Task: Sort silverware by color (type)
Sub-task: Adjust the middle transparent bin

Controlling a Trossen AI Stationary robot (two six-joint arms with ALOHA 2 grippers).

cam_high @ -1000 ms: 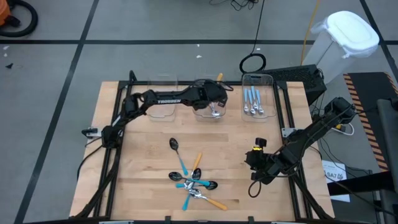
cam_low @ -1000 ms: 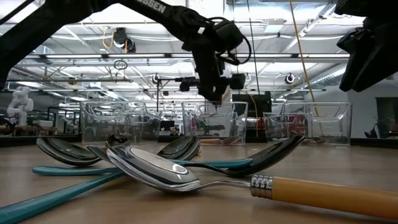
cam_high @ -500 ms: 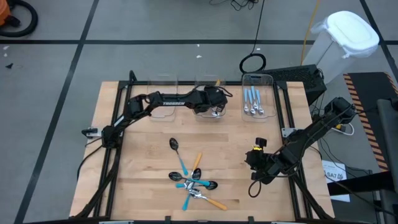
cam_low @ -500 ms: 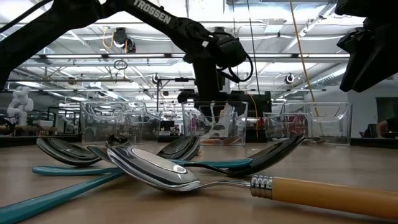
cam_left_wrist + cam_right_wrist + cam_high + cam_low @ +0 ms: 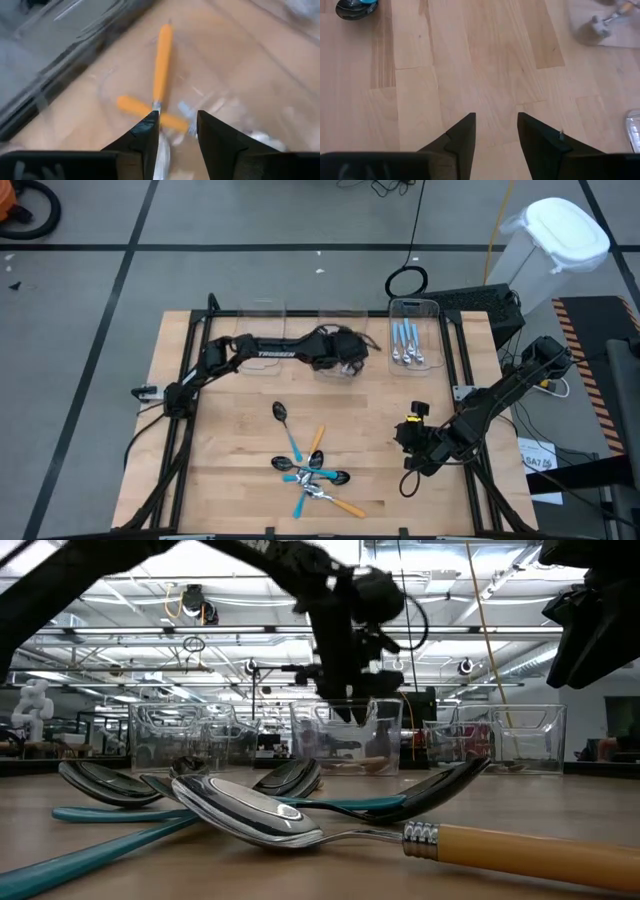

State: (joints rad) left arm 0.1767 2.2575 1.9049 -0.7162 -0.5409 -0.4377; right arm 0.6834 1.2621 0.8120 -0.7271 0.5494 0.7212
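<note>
High view: left gripper [image 5: 345,352], fingers apart and holding nothing, is above the middle bin [image 5: 336,370]; spoon pile [image 5: 312,475] lies lower centre, nearer the right gripper [image 5: 412,442].

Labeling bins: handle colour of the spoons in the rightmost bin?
Light blue, clearest in the high view.

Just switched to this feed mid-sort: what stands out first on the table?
The left gripper hangs open over the middle clear bin at the table's far edge, where orange-handled spoons lie crossed. A tangled pile of spoons waits unsorted at the near edge, and the right gripper sits open and empty beside it over bare wood.
</note>
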